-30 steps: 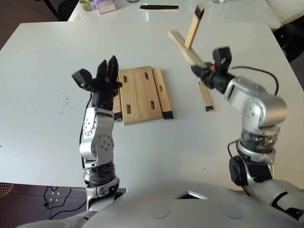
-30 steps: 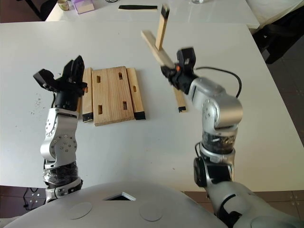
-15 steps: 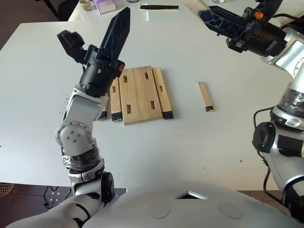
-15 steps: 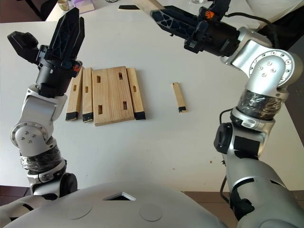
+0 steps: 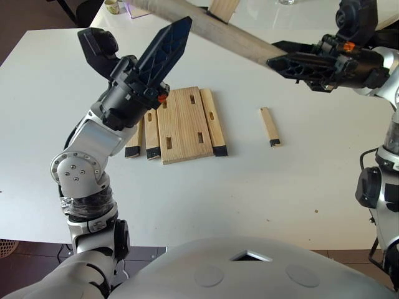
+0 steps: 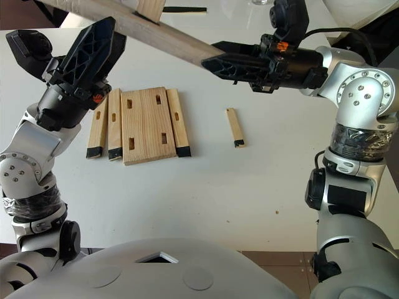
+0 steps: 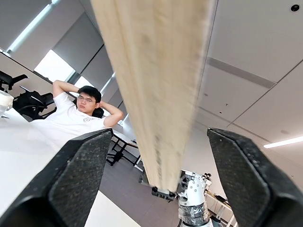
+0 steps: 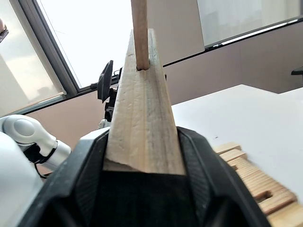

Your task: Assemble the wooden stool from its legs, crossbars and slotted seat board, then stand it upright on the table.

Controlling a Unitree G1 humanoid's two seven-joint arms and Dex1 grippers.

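White surface (image 5: 50, 81), light-brown grained rectangular wooden seat board (image 5: 182, 124), pale wooden leg with black tip (image 5: 216, 131), short pale wooden crossbar, black-tipped (image 5: 270, 126), black ribbed fingers (image 5: 163, 47), pale long wooden bar (image 5: 218, 34)

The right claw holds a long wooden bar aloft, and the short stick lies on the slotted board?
No: in the left eye view the short stick lies on the table, apart from the slotted board. The right gripper does hold the bar.
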